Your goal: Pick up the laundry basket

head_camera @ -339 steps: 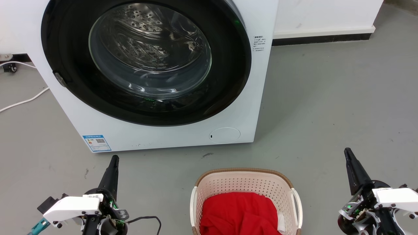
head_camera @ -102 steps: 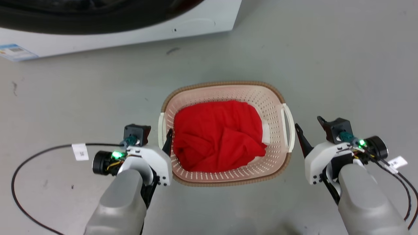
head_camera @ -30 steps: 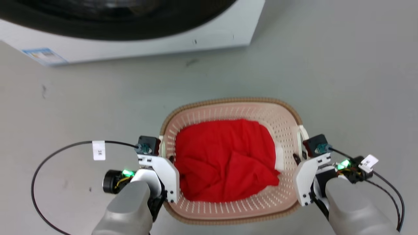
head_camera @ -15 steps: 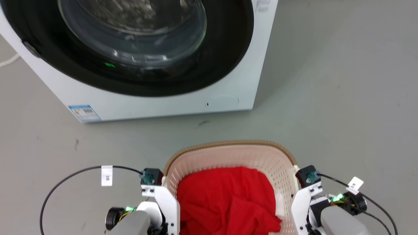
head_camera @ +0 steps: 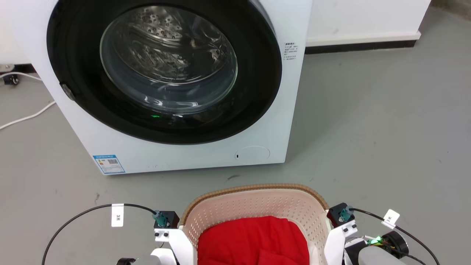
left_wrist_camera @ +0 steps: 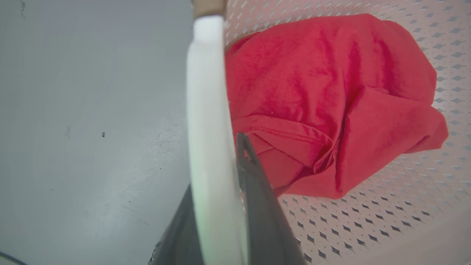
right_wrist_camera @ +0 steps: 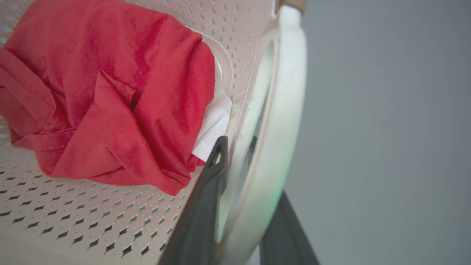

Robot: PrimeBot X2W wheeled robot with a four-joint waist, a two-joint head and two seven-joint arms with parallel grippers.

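Currently, the lift is the step in hand. The left gripper [left_wrist_camera: 215, 162] is clamped on the left handle [left_wrist_camera: 206, 92] of the laundry basket [head_camera: 254, 200], with one dark finger inside the basket wall and the other outside it. The right gripper [right_wrist_camera: 250, 167] grips the right handle [right_wrist_camera: 285, 84] in the same way. The basket hangs between the two grippers, directly in front of the robot. It appears to be clear of the floor [head_camera: 375, 121], but its underside is hidden, so this is a judgement.

Procedure:
1. Raise both arms at an equal rate so that the basket's brown rim [head_camera: 254, 187] stays level.
2. Hold the clamping force constant, because a thin handle may slide between the fingers.
3. Do not draw the grippers together or apart. The plastic walls would probably bow.

The red garment [head_camera: 254, 239] lies loose in the basket's bottom, and a tilt would shift it. The washer [head_camera: 176, 158] stands beyond the basket's far rim, apart from it. Lift vertically to preserve that gap.
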